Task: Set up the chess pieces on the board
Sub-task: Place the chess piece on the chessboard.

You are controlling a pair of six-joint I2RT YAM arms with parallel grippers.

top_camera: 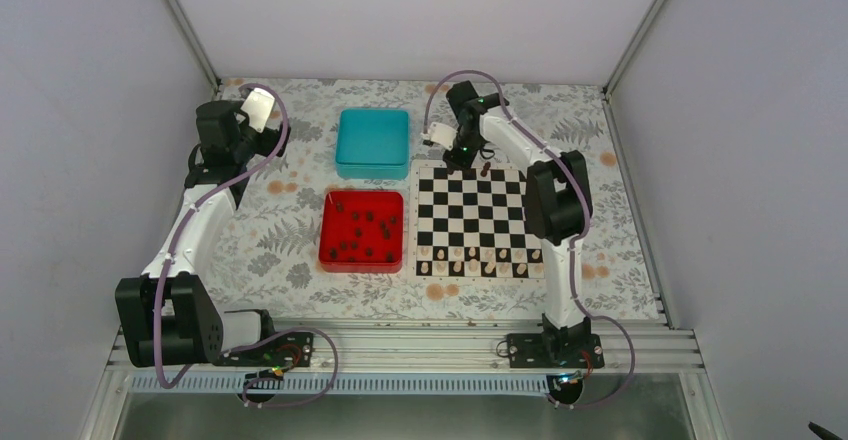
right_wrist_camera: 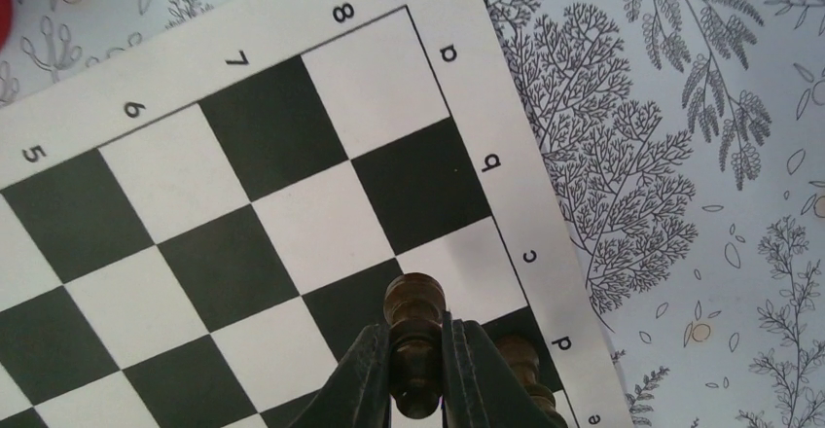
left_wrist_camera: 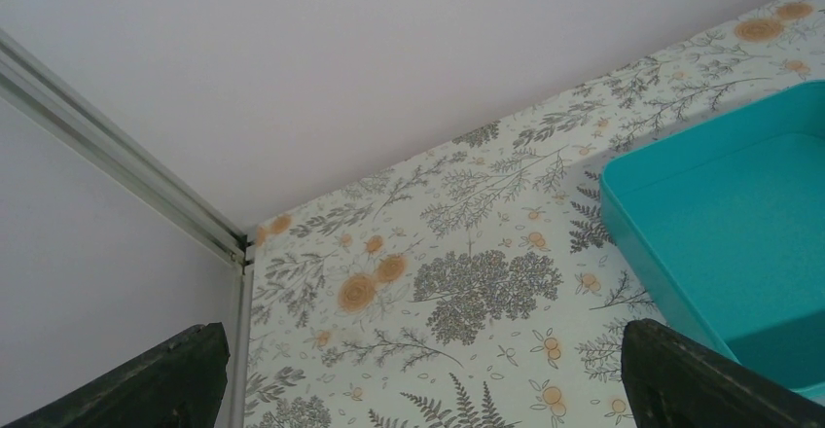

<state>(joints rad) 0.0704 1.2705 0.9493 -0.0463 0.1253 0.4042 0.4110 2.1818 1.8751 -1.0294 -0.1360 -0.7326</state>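
Seen from above, a floral-patterned table (top_camera: 280, 220) carries the board (top_camera: 470, 210), black-and-white chequered with a pale border, on the right side in front of your right arm. To the board's left lies a red tray (top_camera: 332, 205), and behind that tray sits a teal box (top_camera: 373, 145), the two just apart. A scatter of dark chess pieces (top_camera: 372, 228) lies inside the red tray. Pale pieces (top_camera: 470, 258) stand along the board's near rows, the side closest to the arm bases.

Your right pincer (right_wrist_camera: 416, 336) is over the board's far edge and is clamped on one dark piece (right_wrist_camera: 415, 297), held upright between its two fingers (right_wrist_camera: 365, 379). The piece's knobbed top shows between the fingers. Its base is in view just past the fingertips, but you cannot tell whether it touches the board. Just beside it, to the right in the wrist view, a second dark piece (right_wrist_camera: 519, 355) stands on the board next to the border letter d.

Your left pincer (left_wrist_camera: 423, 350) hangs above the table's far left corner. Its fingers (left_wrist_camera: 146, 379) are spread wide apart, with only the floral table showing between them. The teal box's rim is just to its right.
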